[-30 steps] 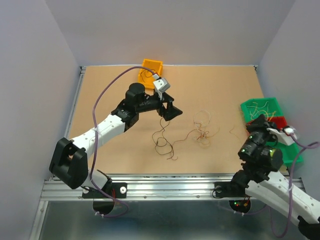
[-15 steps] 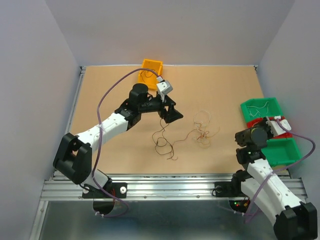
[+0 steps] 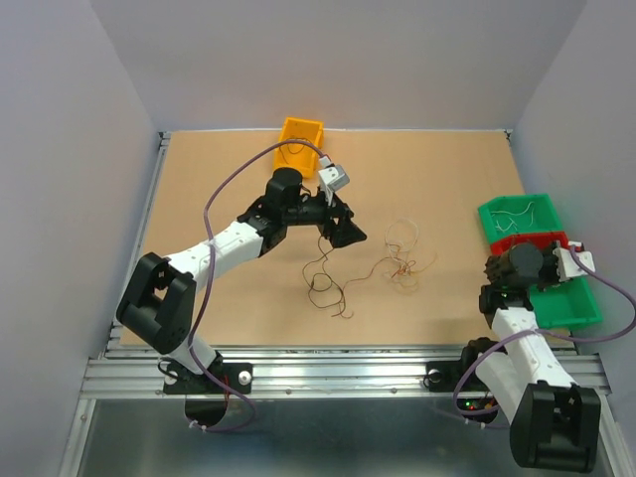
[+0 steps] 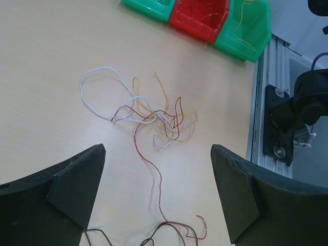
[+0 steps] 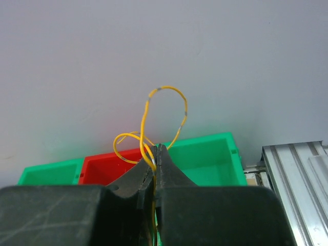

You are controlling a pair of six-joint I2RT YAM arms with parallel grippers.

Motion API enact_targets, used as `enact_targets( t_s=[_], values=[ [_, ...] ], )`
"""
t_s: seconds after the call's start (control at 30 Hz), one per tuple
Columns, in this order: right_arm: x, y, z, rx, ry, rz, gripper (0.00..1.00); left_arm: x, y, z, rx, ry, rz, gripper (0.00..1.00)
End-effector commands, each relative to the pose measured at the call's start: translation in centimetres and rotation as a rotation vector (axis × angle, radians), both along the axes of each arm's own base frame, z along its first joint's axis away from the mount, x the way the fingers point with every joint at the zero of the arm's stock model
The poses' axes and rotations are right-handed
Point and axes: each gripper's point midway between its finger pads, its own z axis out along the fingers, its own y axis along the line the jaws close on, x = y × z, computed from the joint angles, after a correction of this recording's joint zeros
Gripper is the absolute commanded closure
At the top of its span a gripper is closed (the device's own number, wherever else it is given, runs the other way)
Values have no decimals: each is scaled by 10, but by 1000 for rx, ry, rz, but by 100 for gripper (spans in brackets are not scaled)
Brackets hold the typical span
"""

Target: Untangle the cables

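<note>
L pincer [image 3: 338, 227] spread wide, hovering over surface [image 3: 199, 199] centre. R pincer [image 5: 155, 148] clamped on yellow cable [image 5: 165, 89] looping upward, by red bin [image 3: 532, 241] at 3 o'clock. Tangled cables [image 3: 402, 260] lie mid-surface, bare board all round. Dark cable [image 3: 323, 283] runs approx 12-to-6. Orange bin [image 3: 300, 139] at 12 and green bin [image 3: 517, 212] both hold wires.

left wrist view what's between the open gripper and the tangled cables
One dark red cable trails from the tangle toward the left gripper; around it the table is bare. The left wrist view shows this.
</note>
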Motion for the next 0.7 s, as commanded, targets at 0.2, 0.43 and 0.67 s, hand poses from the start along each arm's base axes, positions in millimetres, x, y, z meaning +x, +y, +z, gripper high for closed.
enact_targets(
  t_s=[0.2,0.43,0.67],
  values=[
    [-20,-7,-30,31,-61,-197,93,-7,-9,36,-63,-86,-44,5],
    [-26,-11,-44,28,-53,-223,96,-8,-12,33,-57,-83,-49,5],
    [-17,-14,-54,33,36,-205,97,-9,-14,31,-51,-80,-53,5]
  ],
)
